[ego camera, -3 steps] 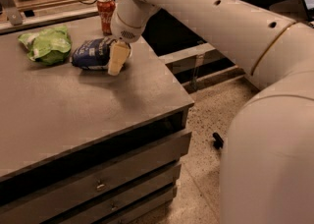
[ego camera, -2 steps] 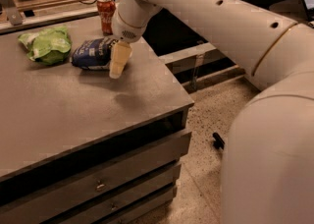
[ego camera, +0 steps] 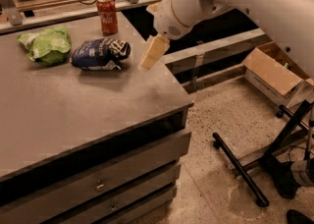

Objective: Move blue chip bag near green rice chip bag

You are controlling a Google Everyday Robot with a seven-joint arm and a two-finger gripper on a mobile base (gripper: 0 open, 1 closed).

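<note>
Camera view shows the gripper (ego camera: 153,53) hanging just right of the blue bag (ego camera: 100,53), apart from it and holding nothing; whether it is open or closed I cannot tell. The blue bag lies on the table (ego camera: 98,115), just beside the green bag (ego camera: 48,46). Placement looks done, so the next move is likely to lift clear without nudging either bag.

End effector (ego camera: 153,52) hangs just beside the blue chip bag (ego camera: 100,53); its arm (ego camera: 255,2) is cut off by the top and right edges, and the tabletop (ego camera: 73,115) by the left edge.
</note>
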